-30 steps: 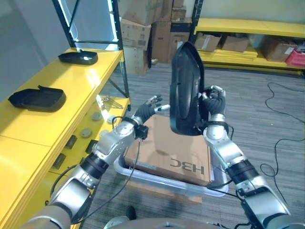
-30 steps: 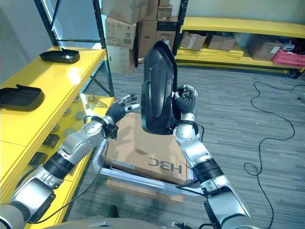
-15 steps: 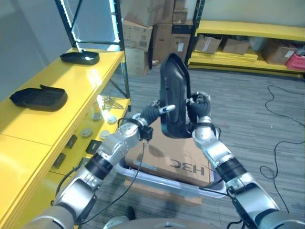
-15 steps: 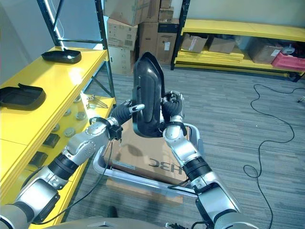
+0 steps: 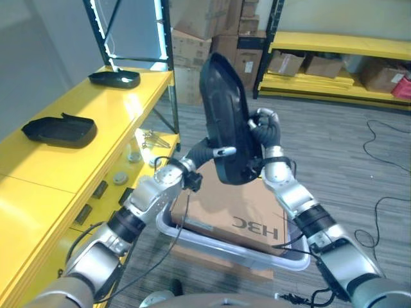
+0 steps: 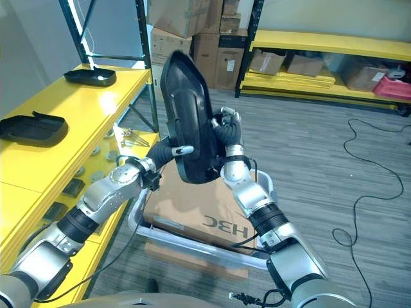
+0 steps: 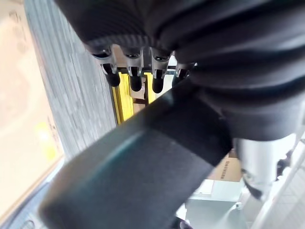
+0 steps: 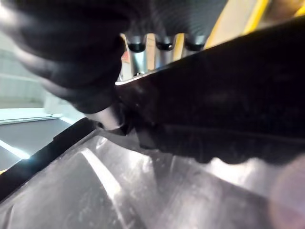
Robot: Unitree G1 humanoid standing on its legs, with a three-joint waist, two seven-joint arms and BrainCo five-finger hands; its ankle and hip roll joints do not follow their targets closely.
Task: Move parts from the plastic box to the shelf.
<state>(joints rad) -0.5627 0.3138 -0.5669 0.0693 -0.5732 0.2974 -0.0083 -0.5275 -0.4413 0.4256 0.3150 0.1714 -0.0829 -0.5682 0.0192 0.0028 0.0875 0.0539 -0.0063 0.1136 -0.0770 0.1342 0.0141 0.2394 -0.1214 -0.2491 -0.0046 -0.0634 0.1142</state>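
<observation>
Overhead, a long black part [image 5: 225, 122] is standing nearly upright in the air above the plastic box [image 5: 192, 236], which is carrying a cardboard carton [image 5: 234, 212]. The right hand [image 5: 264, 131] is gripping its edge at 3 o'clock, fingers curled round it. The left hand [image 5: 215, 152] is meeting the part at 8 o'clock; its fingers are apparently resting straight against the surface. Two more black parts [image 5: 59, 130] are lying on the yellow shelf [image 5: 38, 186] at 9 o'clock.
</observation>
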